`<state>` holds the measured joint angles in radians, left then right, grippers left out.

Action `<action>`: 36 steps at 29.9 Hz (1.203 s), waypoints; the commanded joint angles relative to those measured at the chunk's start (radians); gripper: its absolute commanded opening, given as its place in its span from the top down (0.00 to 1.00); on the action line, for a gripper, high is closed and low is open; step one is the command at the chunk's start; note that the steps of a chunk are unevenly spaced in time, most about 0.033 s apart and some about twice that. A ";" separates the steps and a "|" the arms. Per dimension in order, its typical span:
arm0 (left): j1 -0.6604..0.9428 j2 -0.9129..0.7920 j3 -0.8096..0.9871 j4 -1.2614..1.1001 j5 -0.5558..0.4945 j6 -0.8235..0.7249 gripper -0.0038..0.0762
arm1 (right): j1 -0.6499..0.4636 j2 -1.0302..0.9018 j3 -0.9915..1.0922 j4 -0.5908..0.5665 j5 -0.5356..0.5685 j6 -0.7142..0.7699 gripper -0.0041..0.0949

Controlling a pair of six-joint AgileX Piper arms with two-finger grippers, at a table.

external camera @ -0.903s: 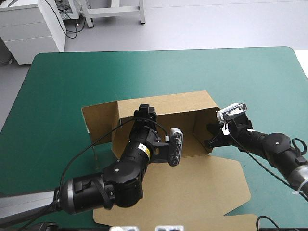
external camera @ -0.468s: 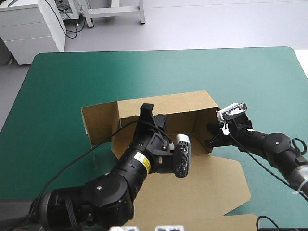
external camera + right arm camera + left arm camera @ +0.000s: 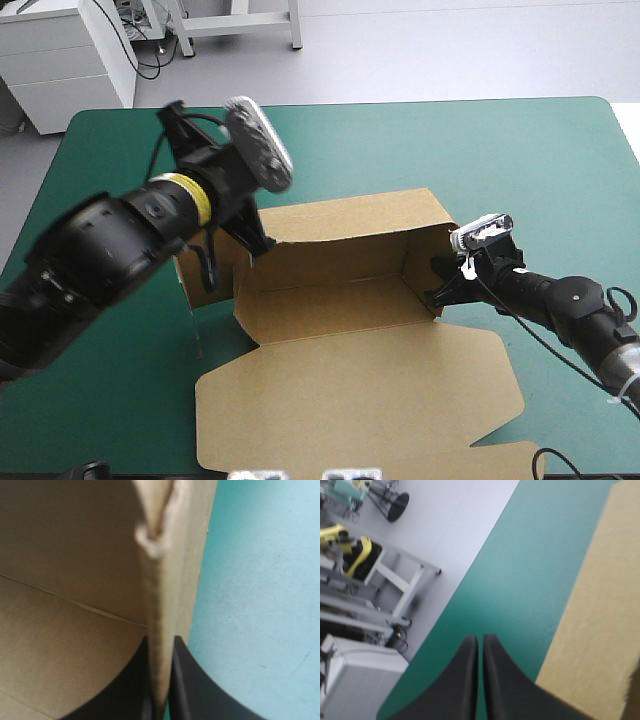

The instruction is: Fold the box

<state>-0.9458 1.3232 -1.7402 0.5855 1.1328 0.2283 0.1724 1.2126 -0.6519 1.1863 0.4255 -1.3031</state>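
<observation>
**One wall held, the other end loose**

The brown cardboard box (image 3: 340, 300), a cut sheet with its walls up and its lid panel flat, lies mid-table on the teal-green cover (image 3: 480, 150). The right gripper (image 3: 160, 647) pinches the end wall (image 3: 159, 595) between its jaws. The left gripper (image 3: 480, 640) is pressed together on nothing (board just beside it, cover ahead). The likely risks are that the unheld flap (image 3: 192, 282) under the left jaws splays outward, or that a right-hand tug drags the whole sheet.

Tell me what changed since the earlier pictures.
The left pincer, shut and empty, swung up out of the box toward the far left of the table. The right pincer stayed clamped on the box's right wall, and the box did not shift.
</observation>
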 commanded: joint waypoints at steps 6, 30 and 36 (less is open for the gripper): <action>0.426 -0.043 -0.058 -0.299 0.047 0.006 0.93 | 0.004 -0.022 -0.023 0.024 0.016 -0.008 0.97; 0.883 -0.045 0.224 -0.412 0.011 -0.007 0.94 | 0.004 -0.050 -0.271 -0.600 0.245 0.539 0.97; 0.883 -0.045 0.244 -0.267 0.004 -0.079 0.94 | 0.004 -0.035 -0.444 -0.788 0.437 0.772 0.97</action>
<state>-0.0644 1.3067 -1.4758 0.2516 1.1880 0.1873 0.1743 1.1931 -0.9987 0.4854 0.7620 -0.6132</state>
